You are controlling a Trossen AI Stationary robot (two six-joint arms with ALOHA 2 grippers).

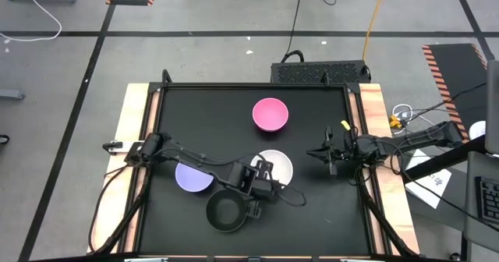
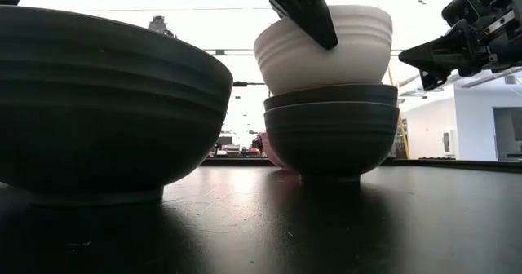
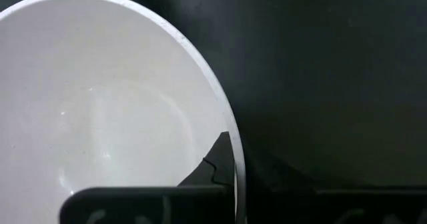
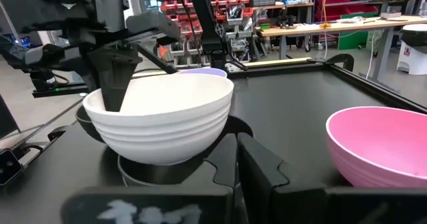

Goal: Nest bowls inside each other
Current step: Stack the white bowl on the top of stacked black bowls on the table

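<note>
My left gripper (image 1: 261,178) is shut on a white bowl (image 1: 277,164) near the table's middle. In the low view the white bowl (image 2: 326,54) sits slightly tilted, its bottom inside the rim of two nested black bowls (image 2: 330,135) that stand on the table. Whether it rests in them I cannot tell. A lavender bowl (image 1: 192,176) and a single black bowl (image 1: 226,211) stand upright toward the near left, and a pink bowl (image 1: 270,114) stands farther back. My right gripper (image 1: 327,154) waits shut at the right, above the table. My left gripper pinches the white bowl's rim (image 3: 235,159) on its near-left side, one finger inside the bowl (image 3: 217,161) and one outside. The fingers slant down from the near left. The bowl stays mouth up, a little tilted, over the black stack.
The single black bowl (image 2: 98,111) looms close in the low view, left of the stack. The pink bowl (image 4: 380,144) lies between my right gripper and the far edge. Raised rails run along the table's edges (image 1: 148,137). Bare black table lies at the far left and near right.
</note>
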